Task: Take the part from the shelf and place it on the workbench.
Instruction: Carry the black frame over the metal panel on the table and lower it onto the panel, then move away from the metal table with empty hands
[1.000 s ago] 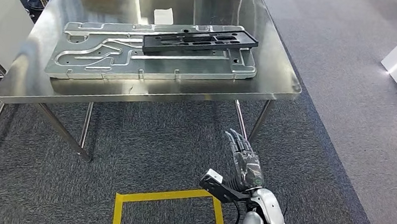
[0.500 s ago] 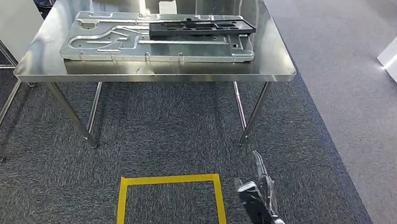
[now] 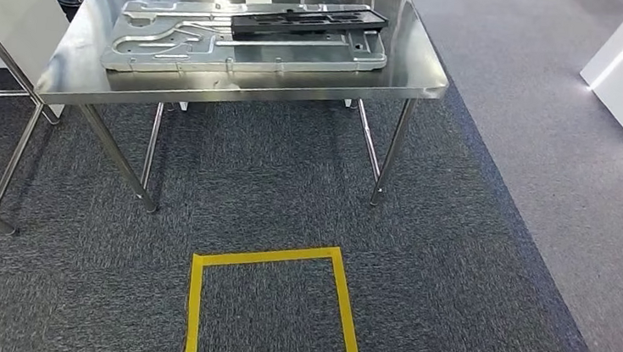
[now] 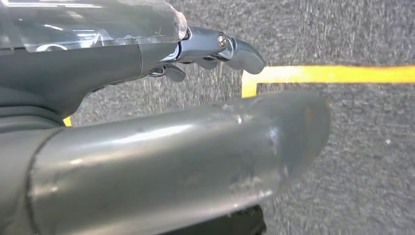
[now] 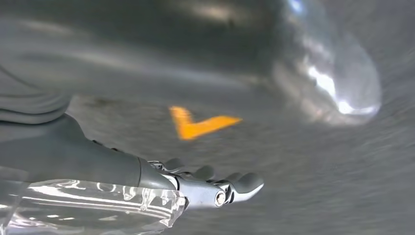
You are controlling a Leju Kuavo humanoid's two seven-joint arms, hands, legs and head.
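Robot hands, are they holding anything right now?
No. The left hand and right hand hang over the carpet, fingers out and holding nothing. The black part lies on the steel table.

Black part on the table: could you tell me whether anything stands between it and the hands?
Nothing visible does. The black part lies on a silver plate on the table; the left hand and right hand hang empty over the carpet.

text: none legible | labels: none | numbers: none | signs: none
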